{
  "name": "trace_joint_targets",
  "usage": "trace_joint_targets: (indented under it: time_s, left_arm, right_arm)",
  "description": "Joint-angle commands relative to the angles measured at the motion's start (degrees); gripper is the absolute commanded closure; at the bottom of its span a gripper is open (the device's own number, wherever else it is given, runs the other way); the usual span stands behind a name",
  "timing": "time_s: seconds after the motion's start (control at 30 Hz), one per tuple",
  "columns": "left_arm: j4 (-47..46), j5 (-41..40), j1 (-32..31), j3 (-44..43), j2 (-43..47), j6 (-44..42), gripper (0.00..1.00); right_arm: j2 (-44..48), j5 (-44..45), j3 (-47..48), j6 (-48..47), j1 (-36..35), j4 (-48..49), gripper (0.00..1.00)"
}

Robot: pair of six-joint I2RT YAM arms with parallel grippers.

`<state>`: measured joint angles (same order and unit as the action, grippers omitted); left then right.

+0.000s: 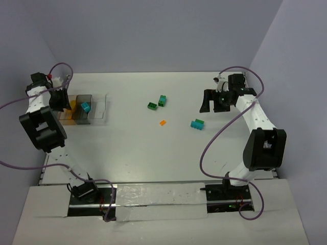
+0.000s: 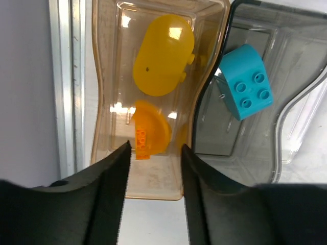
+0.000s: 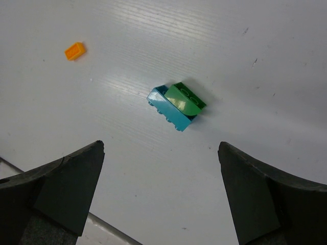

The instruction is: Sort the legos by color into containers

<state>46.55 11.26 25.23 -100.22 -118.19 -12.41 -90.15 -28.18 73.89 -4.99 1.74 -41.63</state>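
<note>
By my reading the sorting is partly done. Three containers stand side by side near the left edge of the counter [image 1: 153, 158], toward its far left corner. The amber tray [image 2: 110, 102] holds a yellow curved piece [image 2: 162, 55] and an orange piece [image 2: 149, 133]. The smoky tray [image 2: 230, 143] touching it holds a cyan brick [image 2: 246, 81]. What lies in the clear tray [image 1: 102, 109] I cannot tell. The left hand [image 2: 154, 148] hangs over the amber tray's near end, fingers a little apart and nothing between them. Several legos are left on the open counter. A green brick [image 1: 152, 106] and a teal brick [image 1: 162, 100] sit close together mid-counter toward the far edge. A small orange chip [image 1: 163, 123] lies just nearer than those two, and a teal-and-green pair [image 3: 176, 106] lies toward the right. The right hand [image 3: 159, 148] hovers over that pair, spread wide and empty. The pair looks joined and probably needs splitting first. The loose pieces lie well away from every edge with bare counter around them. The trays crowd wall to wall by the left edge, so drops there want care.
</note>
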Motion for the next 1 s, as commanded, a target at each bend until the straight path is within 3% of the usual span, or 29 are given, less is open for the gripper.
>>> trace_joint_targets:
  time_s: [0.0, 0.3, 0.43, 0.63, 0.7, 0.77, 0.87, 0.97]
  left_arm:
    - [-0.96, 0.89, 0.04, -2.75, 0.17, -0.33, 0.02]
    - [-1.70, 2.42, -2.01, -3.32, 7.34, -1.62, 0.01]
    - [-6.92, -1.31, -10.30, 3.28, 17.54, -4.71, 0.01]
    - [-12.11, 3.25, -26.18, 7.75, 23.20, 3.02, 0.01]
    - [-11.56, 9.05, -29.26, 6.89, 21.81, 3.78, 0.01]
    - [-9.54, 9.92, -32.96, 4.24, 19.09, 3.67, 0.01]
    - [-5.20, 7.95, -42.05, 1.01, 13.86, 1.03, 0.01]
    - [-11.22, 3.56, -52.19, 7.06, 13.77, -1.48, 0.01]
  right_arm:
    - [0.59, -0.96, 1.00, -0.63, -0.42, 0.33, 0.00]
    - [0.94, -0.56, 1.00, -0.63, -0.42, 0.33, 0.00]
    - [1.12, -0.29, 1.00, -0.54, -0.42, 0.24, 0.00]
    - [1.26, 0.54, 1.52, -0.54, -0.42, 0.06, 0.00]
    - [1.45, 0.83, 1.50, -0.63, -0.42, 0.08, 0.00]
    - [1.47, 1.07, 1.52, -0.63, -0.33, 0.06, 0.00]
    - [1.75, 1.77, 1.52, -0.63, -0.33, 0.00, 0.00]
    - [2.29, 2.76, 1.31, -0.89, -0.21, 0.03, 0.00]
